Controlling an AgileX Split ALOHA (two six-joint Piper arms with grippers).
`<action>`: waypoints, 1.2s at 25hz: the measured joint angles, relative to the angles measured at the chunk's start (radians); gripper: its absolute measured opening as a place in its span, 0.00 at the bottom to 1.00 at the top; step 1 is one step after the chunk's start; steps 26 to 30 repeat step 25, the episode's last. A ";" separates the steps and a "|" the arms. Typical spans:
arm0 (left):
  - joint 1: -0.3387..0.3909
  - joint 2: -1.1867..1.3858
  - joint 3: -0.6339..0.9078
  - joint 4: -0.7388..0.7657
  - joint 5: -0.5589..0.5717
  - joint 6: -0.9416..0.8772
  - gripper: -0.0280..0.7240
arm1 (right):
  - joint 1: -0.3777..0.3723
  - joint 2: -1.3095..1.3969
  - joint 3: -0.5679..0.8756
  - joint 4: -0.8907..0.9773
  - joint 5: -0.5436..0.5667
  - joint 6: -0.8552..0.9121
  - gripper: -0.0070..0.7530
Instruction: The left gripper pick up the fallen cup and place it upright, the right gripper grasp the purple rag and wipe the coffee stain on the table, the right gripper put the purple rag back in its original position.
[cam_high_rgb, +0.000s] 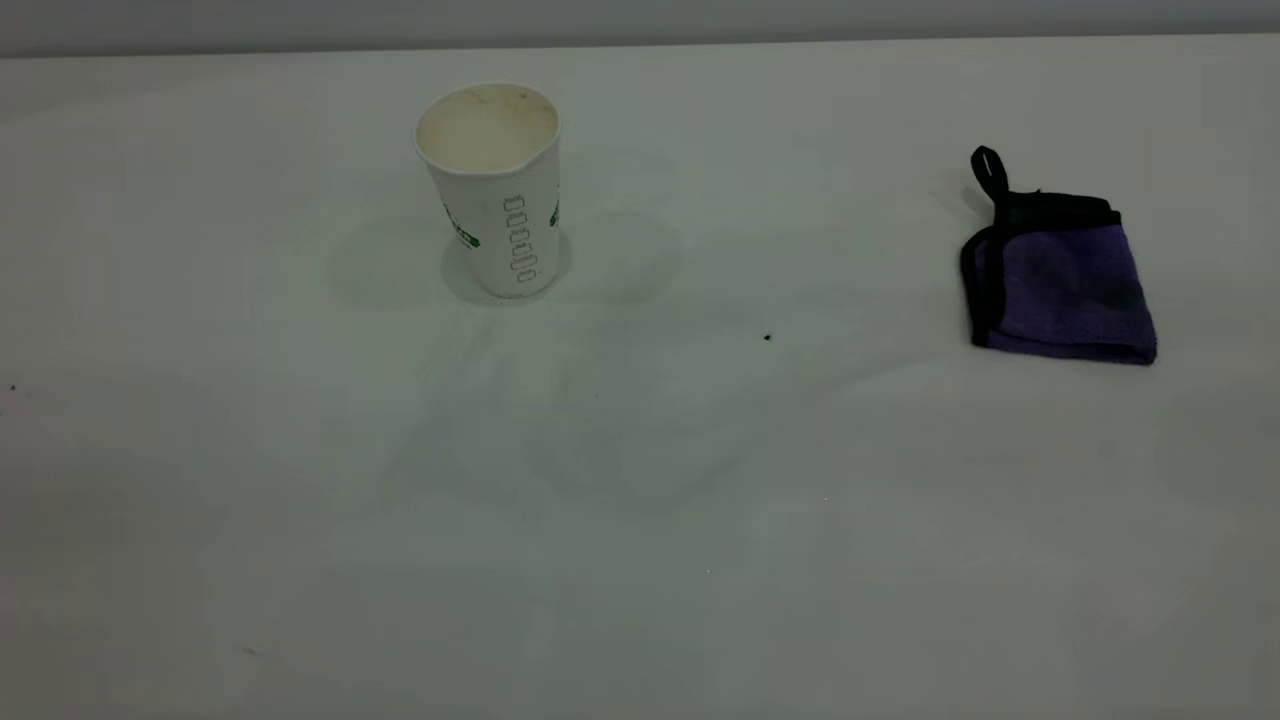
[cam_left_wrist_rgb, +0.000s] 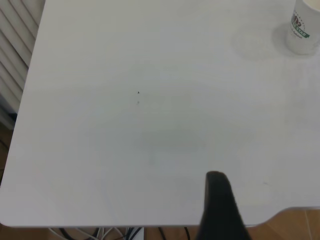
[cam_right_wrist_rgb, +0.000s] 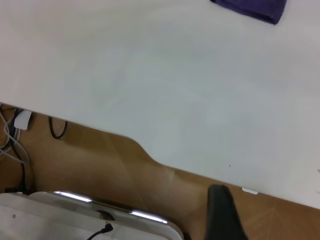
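The cup (cam_high_rgb: 490, 190) stands upright on the table (cam_high_rgb: 640, 520), left of centre towards the back, with its cream inside showing. It also shows in the left wrist view (cam_left_wrist_rgb: 305, 30). The purple rag (cam_high_rgb: 1060, 285) lies folded at the right with its black loop pointing to the back; a corner of it shows in the right wrist view (cam_right_wrist_rgb: 250, 7). No brown coffee stain is visible on the table. Neither gripper is in the exterior view. The left gripper (cam_left_wrist_rgb: 220, 210) hangs over the table's edge, far from the cup. The right gripper (cam_right_wrist_rgb: 222, 215) is off the table, over the floor.
A tiny black speck (cam_high_rgb: 767, 337) lies between cup and rag. The table's edge has a curved cut-out (cam_right_wrist_rgb: 150, 150). Cables (cam_right_wrist_rgb: 15, 135) and a white base (cam_right_wrist_rgb: 75, 215) lie on the brown floor below.
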 joint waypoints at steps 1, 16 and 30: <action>0.000 0.000 0.000 0.000 0.000 0.000 0.75 | -0.013 -0.005 0.000 0.002 0.000 0.000 0.68; 0.000 0.000 0.000 0.000 0.000 0.000 0.75 | -0.184 -0.380 0.003 0.003 0.007 0.000 0.68; 0.000 0.000 0.000 0.000 0.000 0.000 0.75 | -0.186 -0.395 0.003 0.004 0.011 0.000 0.68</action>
